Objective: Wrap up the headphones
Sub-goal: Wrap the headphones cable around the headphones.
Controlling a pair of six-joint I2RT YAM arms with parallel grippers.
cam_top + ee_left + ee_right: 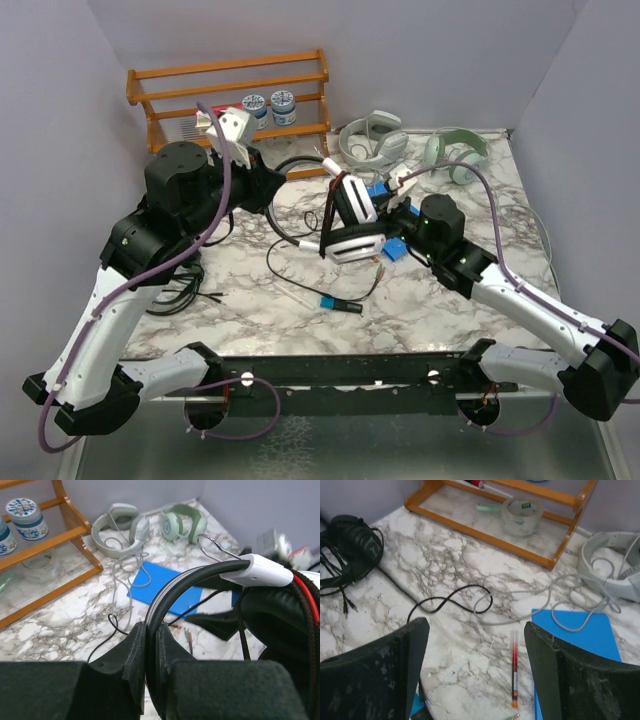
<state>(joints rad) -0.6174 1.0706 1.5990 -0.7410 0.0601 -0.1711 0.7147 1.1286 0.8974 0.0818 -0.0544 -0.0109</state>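
Four pairs of headphones on this marble table (250, 320), and only one is getting any attention. The left gripper (150, 636) is clamped tight on the thin black headband of the white-and-black headphones (352, 225). It holds them up over the middle of the table, with the cups tilted toward the right arm. From the left wrist view the band runs straight down between the two fingers. A white slider piece and a red cord sit further along the band.

The right gripper (476, 645) is spread wide with nothing between its fingers, just bare marble underneath. From the top it sits right beside the held pair's cups.

The all-black headphones (352, 540) lie flat at the left side of the table with their cable in a messy tangle. A loose black cable (450, 602) snakes across the middle. The pale grey-white headphones (120, 530) sit near the back, just right of the wooden rack (230, 95), and their grey cable (555, 605) trails over a blue sheet (160, 587). A greenish pair (182, 525) rests in the back right corner.

Some other bits:
- A roll of clear tape (521, 516) on the rack's bottom shelf.
- Two blue-and-white jars (270, 105) higher up on the rack.
- A red pen (514, 667) lying beside the blue sheet.
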